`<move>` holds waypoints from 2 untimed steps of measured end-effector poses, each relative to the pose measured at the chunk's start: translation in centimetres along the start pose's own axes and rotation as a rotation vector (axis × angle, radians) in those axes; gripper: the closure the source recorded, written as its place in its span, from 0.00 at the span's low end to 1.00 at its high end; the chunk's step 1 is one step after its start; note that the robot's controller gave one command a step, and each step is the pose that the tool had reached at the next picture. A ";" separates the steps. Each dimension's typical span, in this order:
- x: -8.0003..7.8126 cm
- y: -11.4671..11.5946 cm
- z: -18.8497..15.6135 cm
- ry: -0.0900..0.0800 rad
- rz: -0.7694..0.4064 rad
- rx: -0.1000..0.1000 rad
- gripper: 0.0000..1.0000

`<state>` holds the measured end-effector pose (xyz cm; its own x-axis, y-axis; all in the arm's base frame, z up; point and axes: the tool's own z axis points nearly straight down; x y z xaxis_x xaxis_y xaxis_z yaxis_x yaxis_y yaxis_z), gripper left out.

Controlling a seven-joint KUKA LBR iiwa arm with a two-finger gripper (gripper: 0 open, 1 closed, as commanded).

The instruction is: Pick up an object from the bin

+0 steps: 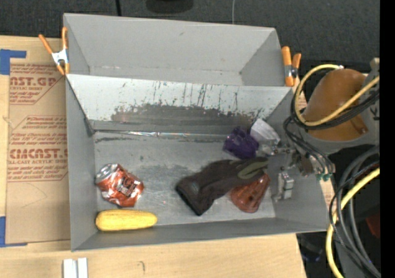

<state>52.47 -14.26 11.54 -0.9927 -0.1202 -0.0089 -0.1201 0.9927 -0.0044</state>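
My gripper (pixel 285 172) is low at the bin's right side, close to the right wall. Just to its left lies a reddish-brown, rounded translucent piece (pixel 250 194). A dark brown cloth item (pixel 210 185) stretches left from there, with an olive-green strip (pixel 250 168) at its right end, right beside the gripper. A purple crumpled thing (pixel 241 143) lies a little farther back, with a pale grey-white piece (pixel 264 128) next to it.
A crushed red drink can (pixel 118 185) and a yellow corn cob (pixel 125 220) lie in the bin's front left corner. The arm with its orange cover and yellow cables hangs over the right rim. Bare bin floor spans the middle and back.
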 end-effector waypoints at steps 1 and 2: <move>0.4 2.7 2.8 0.007 -0.125 -0.004 0.00; 0.8 7.3 4.2 -0.001 -0.365 -0.001 1.00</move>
<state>50.80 -7.08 7.28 -0.8843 -0.4669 -0.0083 -0.4668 0.8843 -0.0061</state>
